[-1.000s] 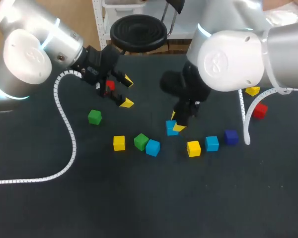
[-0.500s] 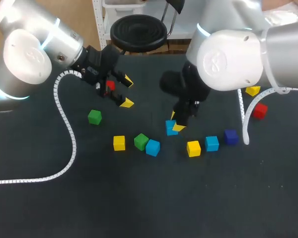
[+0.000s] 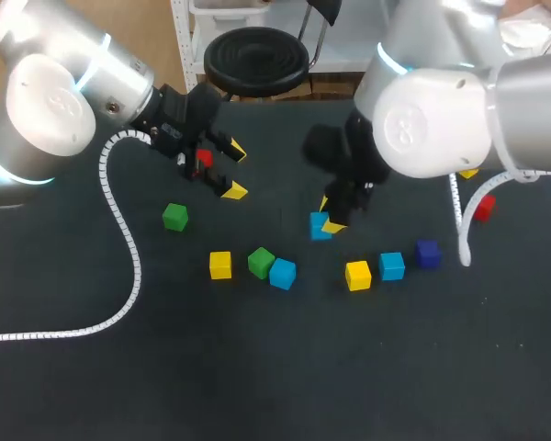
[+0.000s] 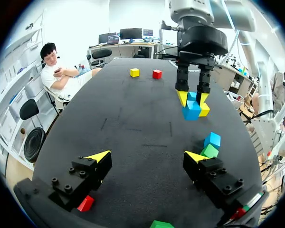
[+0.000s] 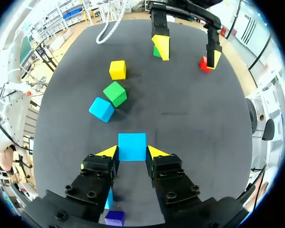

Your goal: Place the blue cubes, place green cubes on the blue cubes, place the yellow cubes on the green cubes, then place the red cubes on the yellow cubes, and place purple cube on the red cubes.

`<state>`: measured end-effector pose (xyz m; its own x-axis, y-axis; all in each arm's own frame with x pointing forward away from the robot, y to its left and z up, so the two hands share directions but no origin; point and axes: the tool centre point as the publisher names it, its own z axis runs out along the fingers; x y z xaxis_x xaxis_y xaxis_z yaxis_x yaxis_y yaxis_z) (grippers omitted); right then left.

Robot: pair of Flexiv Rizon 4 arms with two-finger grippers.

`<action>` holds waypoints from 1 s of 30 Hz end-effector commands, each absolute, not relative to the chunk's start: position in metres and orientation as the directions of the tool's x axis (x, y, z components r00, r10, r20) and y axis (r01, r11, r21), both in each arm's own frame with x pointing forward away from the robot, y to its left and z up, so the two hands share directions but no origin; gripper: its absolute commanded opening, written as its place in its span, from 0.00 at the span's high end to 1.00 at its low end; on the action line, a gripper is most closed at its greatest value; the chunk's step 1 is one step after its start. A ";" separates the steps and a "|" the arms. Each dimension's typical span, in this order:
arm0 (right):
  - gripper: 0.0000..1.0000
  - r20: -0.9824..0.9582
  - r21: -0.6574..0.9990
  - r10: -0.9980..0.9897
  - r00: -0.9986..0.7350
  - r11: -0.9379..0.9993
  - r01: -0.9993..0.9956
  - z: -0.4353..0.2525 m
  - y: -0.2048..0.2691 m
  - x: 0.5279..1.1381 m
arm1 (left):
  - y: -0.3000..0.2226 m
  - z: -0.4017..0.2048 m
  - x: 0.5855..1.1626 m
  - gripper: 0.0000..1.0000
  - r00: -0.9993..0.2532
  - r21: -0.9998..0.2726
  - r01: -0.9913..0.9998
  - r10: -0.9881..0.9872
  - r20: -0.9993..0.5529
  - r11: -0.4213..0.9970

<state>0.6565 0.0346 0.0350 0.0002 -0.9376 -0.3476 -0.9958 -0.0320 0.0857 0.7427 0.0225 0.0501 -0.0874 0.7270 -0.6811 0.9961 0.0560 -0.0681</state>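
Head view shows the right gripper [image 3: 328, 223] clamped on a blue cube [image 3: 319, 225] near the middle of the table [image 3: 257, 386], with one yellow tip pressed to each of two opposite faces. Right wrist view agrees: the cube sits squarely between the tips, its sides flat against them. I cannot tell whether it rests on the table or hangs just above it.

Everything else is placed from this held cube. Toward the robot and to its left lies a second blue cube [image 3: 282, 273], just beside a green cube [image 3: 261, 262]. Toward the robot and to its right, a third blue cube [image 3: 392, 265] sits between a yellow cube [image 3: 357, 275] and a purple cube [image 3: 428, 253]. Well apart to the far left hangs the left gripper [image 3: 233, 172], fingers spread wide and grasping nothing; a red cube [image 3: 203, 158] lies just beside one finger.

A cube has no long axis, so the grip angle matters little. The blue base layer looks unfinished, as all three blue cubes lie apart. The right arm, already holding one, is better placed to set it down by either of the other two.
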 end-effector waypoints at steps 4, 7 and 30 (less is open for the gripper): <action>1.00 -0.323 0.126 -0.946 -0.028 -0.014 -0.992 0.026 0.044 0.668 | 0.023 0.050 0.744 0.00 -0.086 -0.069 0.996 0.727 -0.681 0.053; 1.00 -0.337 0.117 -0.940 -0.052 0.013 -0.993 0.020 0.044 0.670 | 0.023 0.050 0.744 0.00 -0.086 -0.069 0.996 0.727 -0.681 0.053; 1.00 -0.334 0.102 -0.934 -0.124 0.095 -0.990 0.008 0.039 0.686 | 0.023 0.050 0.744 0.00 -0.086 -0.069 0.996 0.727 -0.681 0.053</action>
<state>0.6840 0.0392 0.0074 -0.1234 -0.9340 -0.3354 -0.9904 0.0945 0.1010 0.7427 0.0225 0.0501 -0.0875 0.7270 -0.6811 0.9961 0.0560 -0.0681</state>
